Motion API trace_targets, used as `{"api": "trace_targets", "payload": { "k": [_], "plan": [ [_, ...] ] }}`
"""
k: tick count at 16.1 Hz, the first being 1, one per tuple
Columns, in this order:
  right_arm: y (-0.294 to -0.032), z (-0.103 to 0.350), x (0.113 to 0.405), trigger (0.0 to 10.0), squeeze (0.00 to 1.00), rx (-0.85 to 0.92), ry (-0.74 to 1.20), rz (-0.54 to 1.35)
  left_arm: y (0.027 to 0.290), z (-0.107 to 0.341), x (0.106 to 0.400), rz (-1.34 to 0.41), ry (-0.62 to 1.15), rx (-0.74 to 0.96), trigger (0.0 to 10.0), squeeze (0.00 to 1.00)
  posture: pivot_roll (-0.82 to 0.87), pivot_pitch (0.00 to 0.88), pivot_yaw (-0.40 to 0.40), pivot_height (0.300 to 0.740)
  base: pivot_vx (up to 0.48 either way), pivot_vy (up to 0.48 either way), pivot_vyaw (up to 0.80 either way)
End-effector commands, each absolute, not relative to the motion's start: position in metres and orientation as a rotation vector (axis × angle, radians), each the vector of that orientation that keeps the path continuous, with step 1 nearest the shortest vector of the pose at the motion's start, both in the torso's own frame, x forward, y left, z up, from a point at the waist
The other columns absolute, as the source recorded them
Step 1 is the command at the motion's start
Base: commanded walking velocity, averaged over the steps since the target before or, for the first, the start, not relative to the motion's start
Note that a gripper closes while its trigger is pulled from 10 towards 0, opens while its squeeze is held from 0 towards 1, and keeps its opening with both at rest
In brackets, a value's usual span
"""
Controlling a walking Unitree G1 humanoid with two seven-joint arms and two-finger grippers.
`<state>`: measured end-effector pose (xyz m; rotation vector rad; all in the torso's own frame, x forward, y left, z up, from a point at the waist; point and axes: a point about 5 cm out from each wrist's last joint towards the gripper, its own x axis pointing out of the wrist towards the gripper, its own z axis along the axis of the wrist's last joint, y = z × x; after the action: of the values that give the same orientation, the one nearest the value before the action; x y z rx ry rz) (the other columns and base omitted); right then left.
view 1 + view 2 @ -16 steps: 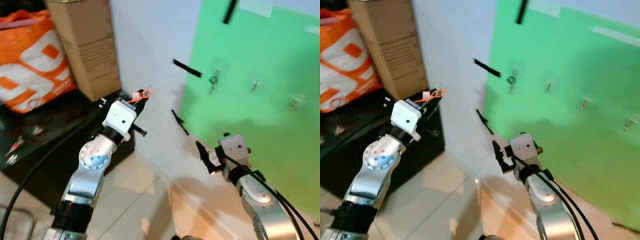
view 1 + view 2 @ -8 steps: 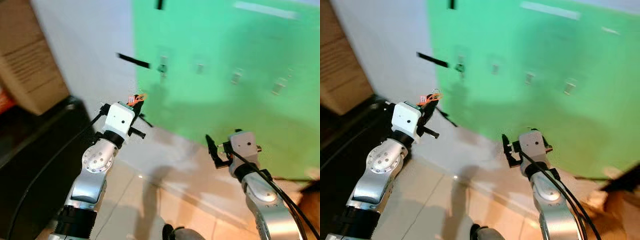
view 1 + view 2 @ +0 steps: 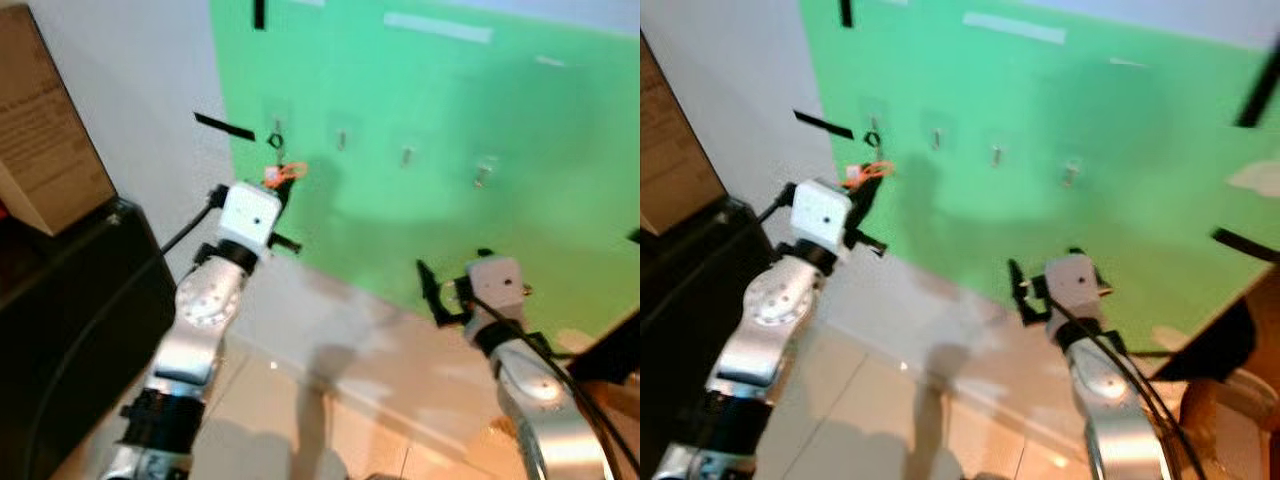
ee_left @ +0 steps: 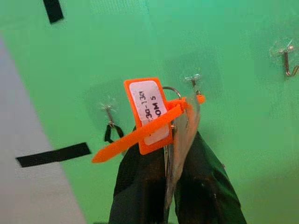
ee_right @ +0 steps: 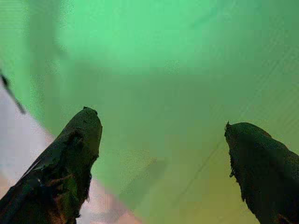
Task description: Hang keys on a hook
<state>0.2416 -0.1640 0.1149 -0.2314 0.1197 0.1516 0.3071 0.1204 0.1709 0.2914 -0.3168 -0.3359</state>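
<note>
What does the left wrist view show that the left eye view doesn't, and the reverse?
Left wrist view: the white label's print on the orange tag, and the keys pinched between the left tool's black fingers. Left eye view: the right tool held low and open, the cardboard box, the black cabinet. Both: the green board with its row of hooks, black tape strips.

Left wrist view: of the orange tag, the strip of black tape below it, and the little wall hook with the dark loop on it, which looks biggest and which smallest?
Largest to smallest as they look here:
1. orange tag, though it sits much nearer the camera, held in the left gripper, so its true size is unsure
2. black tape strip
3. wall hook with the dark loop
</note>
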Motion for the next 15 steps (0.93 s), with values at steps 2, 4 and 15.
{"api": "trace_targets", "payload": {
  "k": [2,4,15],
  "plan": [
    [-0.160,0.123,0.242,10.0,0.00,-0.226,0.080,0.178,0.121,0.171,0.311,-0.337,-0.319,0.288,10.0,0.00,-0.15,0.000,0.011,0.740,0.000,0.000,0.00],
    [-0.157,0.124,0.242,10.0,0.00,-0.244,0.074,0.204,0.123,0.176,0.320,-0.324,-0.326,0.275,10.0,0.00,-0.16,0.000,0.012,0.740,0.000,0.000,0.00],
    [-0.147,0.133,0.244,10.0,0.00,-0.277,0.061,0.315,0.121,0.180,0.351,-0.347,-0.294,0.284,10.0,0.00,-0.17,0.000,0.024,0.740,0.000,0.000,0.00]
  ]
}}
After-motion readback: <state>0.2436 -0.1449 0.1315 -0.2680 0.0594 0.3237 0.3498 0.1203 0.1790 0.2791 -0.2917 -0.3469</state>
